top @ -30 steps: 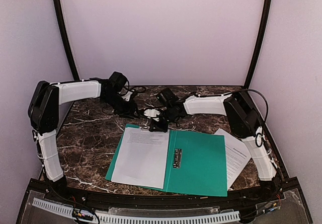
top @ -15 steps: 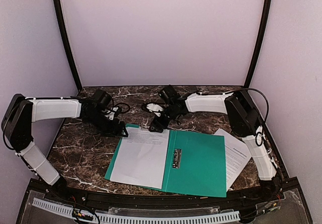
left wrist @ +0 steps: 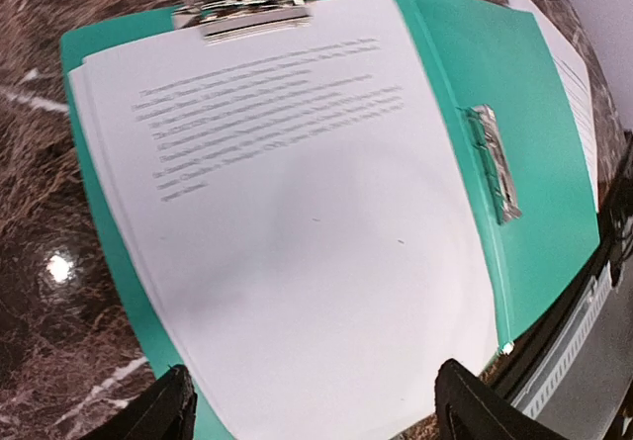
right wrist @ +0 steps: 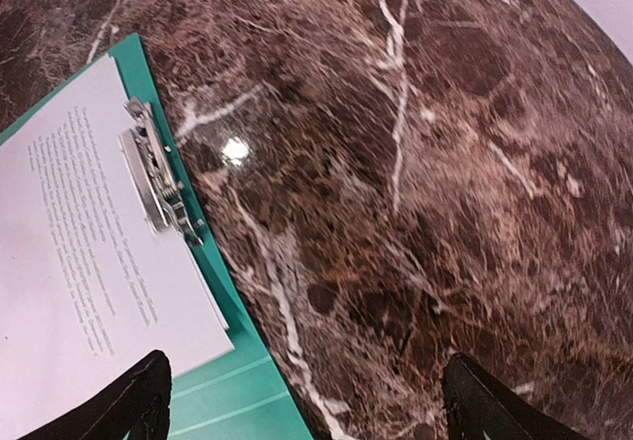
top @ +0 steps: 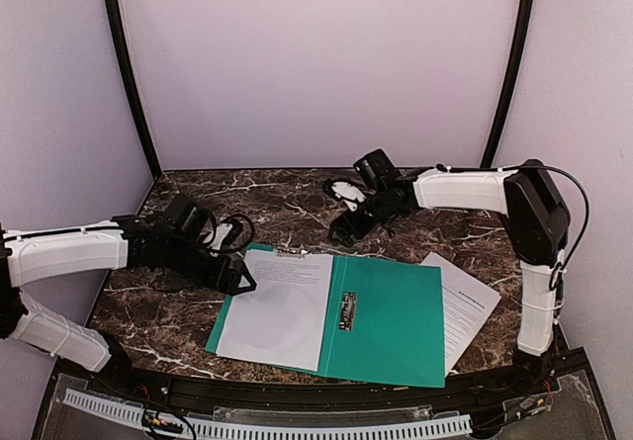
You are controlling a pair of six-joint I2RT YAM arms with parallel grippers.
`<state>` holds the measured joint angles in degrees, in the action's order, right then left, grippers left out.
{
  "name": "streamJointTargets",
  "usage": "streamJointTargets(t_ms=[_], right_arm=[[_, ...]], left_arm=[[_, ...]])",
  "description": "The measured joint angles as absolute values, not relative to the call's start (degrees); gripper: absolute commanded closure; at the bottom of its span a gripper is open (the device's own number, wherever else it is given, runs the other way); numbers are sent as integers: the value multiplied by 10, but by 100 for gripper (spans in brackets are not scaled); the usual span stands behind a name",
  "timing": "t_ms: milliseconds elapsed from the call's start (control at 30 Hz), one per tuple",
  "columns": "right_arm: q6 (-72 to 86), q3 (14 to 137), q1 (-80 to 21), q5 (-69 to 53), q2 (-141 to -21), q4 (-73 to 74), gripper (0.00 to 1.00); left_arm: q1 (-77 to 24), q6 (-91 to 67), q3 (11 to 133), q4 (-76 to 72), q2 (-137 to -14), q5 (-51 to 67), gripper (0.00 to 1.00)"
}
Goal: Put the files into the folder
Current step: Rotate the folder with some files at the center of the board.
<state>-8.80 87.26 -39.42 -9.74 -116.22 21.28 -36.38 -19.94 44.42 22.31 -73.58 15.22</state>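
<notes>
So the loose white printed paper sheet (top: 467, 300) lies past the right edge of the open teal-green plastic folder (top: 391, 326), partly under it, long axis slanting far-to-near. Right gripper (top: 341, 232), spread wide and empty behind the folder, looks farther from me. The left gripper (top: 240, 277), also spread, hangs by the clipped white sheet (top: 282, 307) on the folder's left half.

A dark brown marble table (top: 163, 311) veined white, pale lilac walls (top: 316, 64), 2 black corner poles (top: 126, 64).

Bare marble table (top: 287, 195) behind folder (top: 396, 326), left tool (top: 240, 274) at its left edge
</notes>
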Motion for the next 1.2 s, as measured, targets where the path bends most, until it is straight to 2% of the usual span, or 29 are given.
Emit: streamJointTargets(t_ms=[167,300,467,567,700,833,1067,1200], right_arm=[[-56,821,-362,-102,-1146,241,7],[-37,800,-350,-108,-1146,261,7],[-20,783,-341,-121,-1146,269,7],[-15,772,-340,-130,-1146,270,8],[-11,771,-337,-145,-1146,265,9],[-9,768,-337,-166,-1147,258,10],[-10,747,-334,-185,-1141,227,15],[-10,736,-333,-191,-1137,216,17]], left_arm=[[-507,-187,440,220,-682,90,21],[-597,-171,437,230,-693,22,23],[-720,-135,465,258,-789,-71,23],[-761,-118,493,278,-866,-105,23],[-787,-107,519,301,-939,-140,23],[-795,-108,542,310,-958,-174,24],[-793,-120,543,326,-960,-221,25],[-759,-125,531,327,-951,-233,26]])
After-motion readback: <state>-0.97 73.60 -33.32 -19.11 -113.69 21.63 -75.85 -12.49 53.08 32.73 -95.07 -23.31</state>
